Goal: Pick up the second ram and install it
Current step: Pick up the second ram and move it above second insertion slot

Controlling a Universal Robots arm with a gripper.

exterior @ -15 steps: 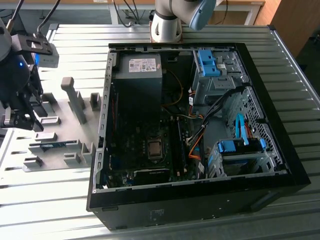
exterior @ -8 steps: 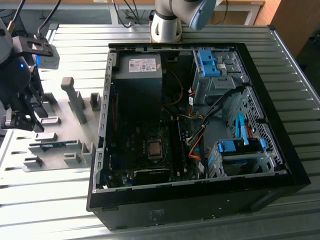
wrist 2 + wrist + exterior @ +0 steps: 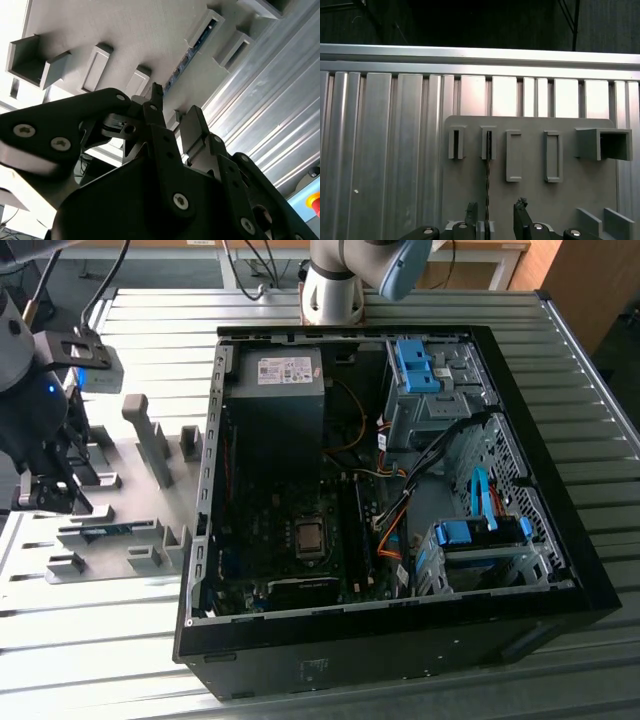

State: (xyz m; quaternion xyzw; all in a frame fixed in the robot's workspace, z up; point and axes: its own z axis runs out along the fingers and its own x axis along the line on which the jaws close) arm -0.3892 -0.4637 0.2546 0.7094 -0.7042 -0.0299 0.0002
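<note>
Ribbed aluminium worktop (image 3: 420,310) carries an open black computer case (image 3: 400,645), its motherboard (image 3: 260,525) laid bare for the install. At the exterior view's left sits a grey slotted holder (image 3: 120,465). The second ram (image 3: 487,185) stands on edge in that holder's slots, likely so its long faces can be gripped. The pincer (image 3: 495,220) hangs over it, moderately open and holding nothing. In the first wrist view its fingertips (image 3: 521,206) flank the stick's line, apparently clear of it.
</note>
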